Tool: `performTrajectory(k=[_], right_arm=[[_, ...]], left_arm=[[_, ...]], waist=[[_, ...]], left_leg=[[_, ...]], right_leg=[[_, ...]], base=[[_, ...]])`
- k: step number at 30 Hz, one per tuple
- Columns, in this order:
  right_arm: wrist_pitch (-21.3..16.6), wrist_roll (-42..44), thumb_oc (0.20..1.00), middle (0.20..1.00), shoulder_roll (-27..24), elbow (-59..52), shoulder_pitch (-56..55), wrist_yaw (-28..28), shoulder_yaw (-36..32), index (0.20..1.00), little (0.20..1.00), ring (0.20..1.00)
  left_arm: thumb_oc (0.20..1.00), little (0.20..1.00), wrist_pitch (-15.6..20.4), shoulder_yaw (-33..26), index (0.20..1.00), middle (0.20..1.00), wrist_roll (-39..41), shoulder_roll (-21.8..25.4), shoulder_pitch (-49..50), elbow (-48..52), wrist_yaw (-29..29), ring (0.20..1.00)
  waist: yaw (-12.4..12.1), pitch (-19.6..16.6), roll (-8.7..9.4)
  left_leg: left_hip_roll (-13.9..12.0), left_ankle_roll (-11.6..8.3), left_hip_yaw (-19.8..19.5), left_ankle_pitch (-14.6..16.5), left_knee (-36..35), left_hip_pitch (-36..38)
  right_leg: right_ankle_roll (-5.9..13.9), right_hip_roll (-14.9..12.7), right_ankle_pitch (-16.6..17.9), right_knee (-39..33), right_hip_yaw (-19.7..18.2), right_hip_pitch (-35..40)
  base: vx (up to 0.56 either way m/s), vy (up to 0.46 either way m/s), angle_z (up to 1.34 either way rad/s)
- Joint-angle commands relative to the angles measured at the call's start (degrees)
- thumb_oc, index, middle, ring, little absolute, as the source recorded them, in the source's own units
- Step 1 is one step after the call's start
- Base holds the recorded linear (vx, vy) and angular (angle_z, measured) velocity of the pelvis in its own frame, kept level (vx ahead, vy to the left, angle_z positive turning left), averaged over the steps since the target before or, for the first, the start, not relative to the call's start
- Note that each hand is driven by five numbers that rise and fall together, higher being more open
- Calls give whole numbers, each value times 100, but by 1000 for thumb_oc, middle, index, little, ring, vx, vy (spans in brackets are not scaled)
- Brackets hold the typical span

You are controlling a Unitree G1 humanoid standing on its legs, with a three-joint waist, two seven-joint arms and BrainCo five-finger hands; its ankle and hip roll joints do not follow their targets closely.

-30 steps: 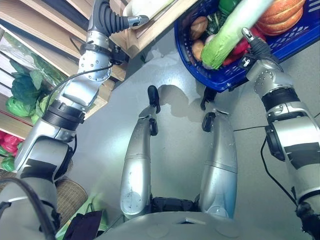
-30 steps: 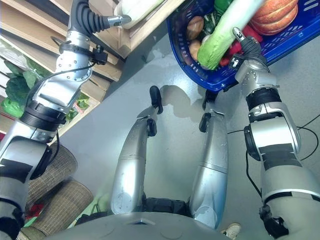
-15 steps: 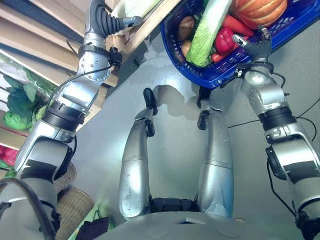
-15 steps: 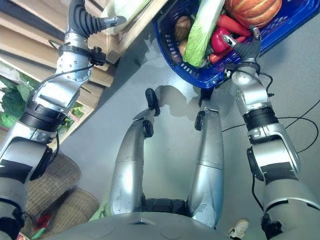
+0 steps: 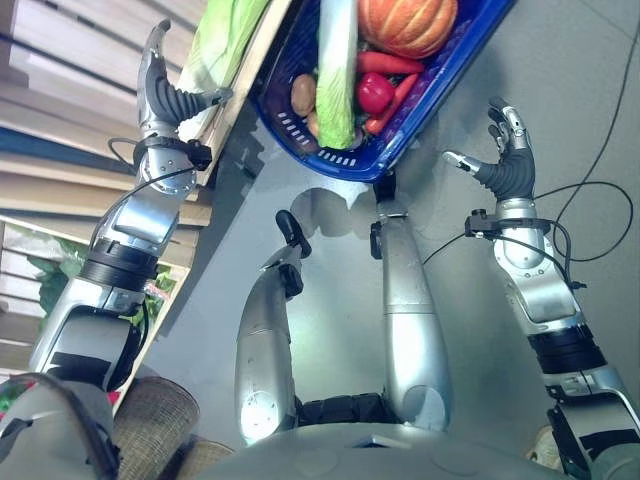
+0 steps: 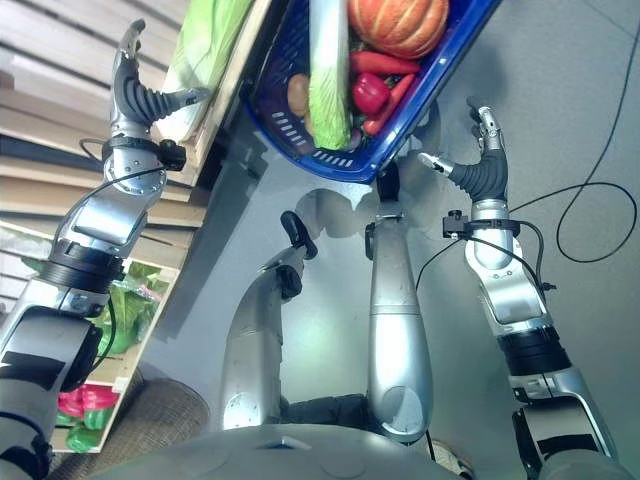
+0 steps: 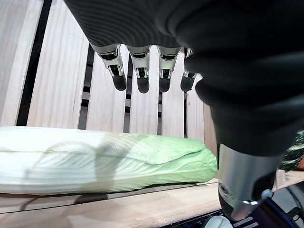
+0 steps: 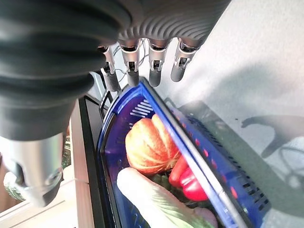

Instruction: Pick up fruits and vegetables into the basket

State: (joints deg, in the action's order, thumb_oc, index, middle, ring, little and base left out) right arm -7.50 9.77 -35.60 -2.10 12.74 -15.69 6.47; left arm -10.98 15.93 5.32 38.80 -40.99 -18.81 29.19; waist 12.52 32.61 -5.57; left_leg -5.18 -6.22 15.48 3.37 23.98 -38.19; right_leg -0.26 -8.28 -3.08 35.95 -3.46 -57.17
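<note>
Grey floor (image 5: 330, 330) lies nearest, below the robot. Further out to the right, the right hand (image 5: 505, 150) hangs in the air with its fingers spread and relaxed, holding nothing, near the blue basket (image 5: 420, 105) but apart from it. On the opposite side the left hand (image 5: 165, 95) is raised beside a wooden slatted shelf (image 7: 61, 71), its fingers straight and empty, just above a pale green napa cabbage (image 7: 104, 159) lying on the shelf's edge board. Between both hands, the basket holds an orange pumpkin (image 5: 405, 20), a red bell pepper (image 5: 373, 92), a red chilli (image 5: 390, 63), a long pale green cabbage (image 5: 335, 75) lying lengthwise, and a brown potato (image 5: 303, 93) beside it.
</note>
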Motion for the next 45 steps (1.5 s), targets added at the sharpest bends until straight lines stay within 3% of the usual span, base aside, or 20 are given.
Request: performTrajectory(k=[1,5,18,26,45], right_arm=[[-367,-61,1000,1000,-217,-431,-376,321,-274,1000,1000,1000],[-266,70,1000,1000,-312,-478,-517,505,-295,1000,1000,1000],[195,506,1000,1000,-404,-719,-602,669,-347,1000,1000,1000],[381,823,1000,1000,-427,-627,-532,641,-216,1000,1000,1000],[309,1045,1000,1000,-435,-347,-391,522,125,1000,1000,1000]], left_arm=[[1000,1000,207,-437,1000,1000,406,9,204,-505,354,1000],[1000,1000,293,-495,1000,1000,751,5,54,-1235,455,1000],[1000,1000,-237,-513,1000,1000,1668,209,-503,-2775,456,1000],[1000,1000,-451,-331,1000,1000,1538,358,-730,-3463,214,1000],[1000,1000,-630,44,1000,1000,1362,334,-919,-4316,-225,1000]], waist=[[335,-282,-266],[453,-282,-206],[663,-282,17],[715,-282,110],[727,-282,57]], left_leg=[[-40,130,23,-97,-91,-275],[-90,114,74,-83,-53,-248],[-200,90,118,15,127,-410],[-259,108,152,113,306,-603],[-259,108,231,229,480,-1009]], right_leg=[[293,335,-820,117,332,405],[275,366,-828,131,282,412],[208,507,-852,165,185,298],[178,534,-819,171,152,142],[190,484,-724,198,62,-352]], base=[[36,57,-16],[22,30,-11],[7,13,-3],[1,2,0],[7,29,-1]])
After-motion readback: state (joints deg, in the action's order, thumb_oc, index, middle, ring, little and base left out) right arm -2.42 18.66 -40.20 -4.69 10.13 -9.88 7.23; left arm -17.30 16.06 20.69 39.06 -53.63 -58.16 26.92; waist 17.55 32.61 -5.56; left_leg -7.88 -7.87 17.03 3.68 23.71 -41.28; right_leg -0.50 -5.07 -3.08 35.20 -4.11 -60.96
